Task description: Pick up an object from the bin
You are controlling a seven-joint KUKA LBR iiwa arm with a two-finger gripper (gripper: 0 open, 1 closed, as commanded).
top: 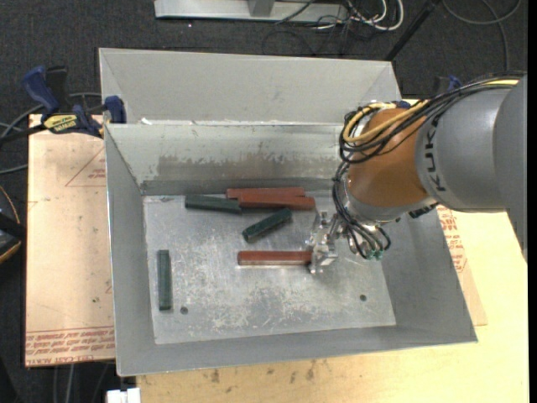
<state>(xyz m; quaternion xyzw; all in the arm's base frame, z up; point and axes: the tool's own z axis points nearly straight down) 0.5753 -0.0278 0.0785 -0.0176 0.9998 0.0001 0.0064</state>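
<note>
My gripper [320,252] hangs low over the bin floor right of centre, its metal fingertips at the right end of a thin red-brown bar [273,259] that lies flat and points left. Whether the fingers close on that end I cannot make out. A short dark green block [268,223] lies tilted just up and left of the gripper. Behind it a longer red-brown bar [267,197] rests along the back wall, with a dark green bar [213,203] lying against its left end.
Another dark green bar [164,280] lies upright near the bin's left wall. The arm with its orange cover and cables reaches in from the right, above the bin's right slope.
</note>
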